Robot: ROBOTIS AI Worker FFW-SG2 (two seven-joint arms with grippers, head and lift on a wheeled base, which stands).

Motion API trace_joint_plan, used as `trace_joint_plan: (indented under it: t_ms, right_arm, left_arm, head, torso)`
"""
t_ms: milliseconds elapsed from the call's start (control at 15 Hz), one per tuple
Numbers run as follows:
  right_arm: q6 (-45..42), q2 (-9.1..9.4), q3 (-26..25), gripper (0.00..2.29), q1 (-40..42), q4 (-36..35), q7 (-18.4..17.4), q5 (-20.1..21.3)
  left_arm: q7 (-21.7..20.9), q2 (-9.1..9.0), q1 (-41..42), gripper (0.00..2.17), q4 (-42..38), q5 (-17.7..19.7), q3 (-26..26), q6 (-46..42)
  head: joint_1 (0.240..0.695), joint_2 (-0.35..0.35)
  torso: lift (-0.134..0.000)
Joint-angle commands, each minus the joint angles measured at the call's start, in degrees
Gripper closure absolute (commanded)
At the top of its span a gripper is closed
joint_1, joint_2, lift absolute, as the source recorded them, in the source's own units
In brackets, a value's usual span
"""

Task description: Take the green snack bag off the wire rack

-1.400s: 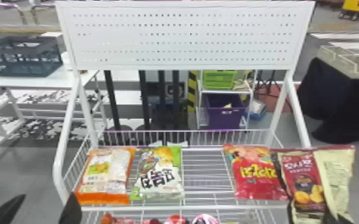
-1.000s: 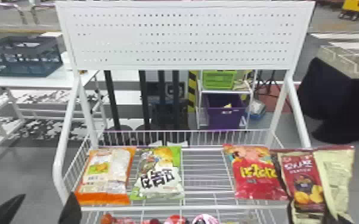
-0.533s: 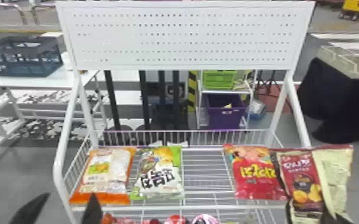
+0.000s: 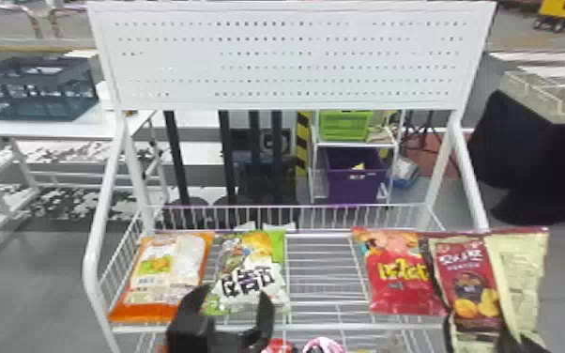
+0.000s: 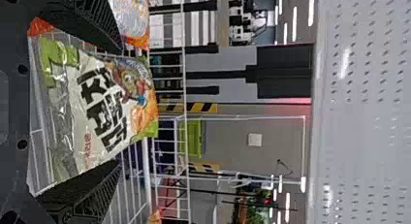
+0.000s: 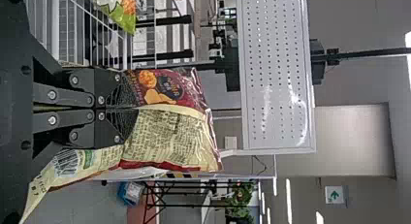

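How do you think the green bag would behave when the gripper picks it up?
The green bag is probably light and floppy, since its thin film looks crinkled. Its shiny surface may be slippery. Lying on its broad side on the rack, it seems unlikely to roll.

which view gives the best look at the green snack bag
The left wrist view: the green snack bag shows large there, between the fingers of the left gripper. The head view shows it on the wire rack, partly behind that gripper. The right wrist view shows one end, cut off at the edge.
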Motion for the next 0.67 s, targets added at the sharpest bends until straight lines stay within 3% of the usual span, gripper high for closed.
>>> trace_joint_plan:
  t_ms: [0,333,467,533,600]
  right_arm:
    - [0.00,0.00,0.41,2.24,-0.16,0.26,-0.01,0.24]
    - [0.00,0.00,1.03,2.24,-0.60,0.69,-0.01,0.77]
    - [0.00,0.00,1.20,2.24,-0.78,0.96,-0.01,0.95]
    - [0.00,0.00,1.20,2.24,-0.78,1.05,-0.01,0.95]
    - [0.00,0.00,1.20,2.24,-0.95,1.05,-0.01,0.95]
  left_arm:
    - [0.07,-2.16,-7.44,0.09,8.66,3.26,-2.04,1.37]
    - [-0.01,-3.39,-15.35,0.09,17.54,7.75,-1.87,4.71]
    - [-0.72,-3.21,-16.75,0.22,19.91,9.50,-1.16,4.88]
    - [-1.16,-3.04,-16.75,0.50,20.00,9.94,-1.08,4.88]
    - [-1.42,-2.95,-16.75,1.26,20.00,10.03,-1.08,5.06]
  head:
    - [0.499,0.000]
    - [0.499,0.000]
    - [0.499,0.000]
    - [0.499,0.000]
    - [0.499,0.000]
  torso:
    - [0.000]
    - [0.000]
    - [0.000]
    - [0.000]
    - [0.000]
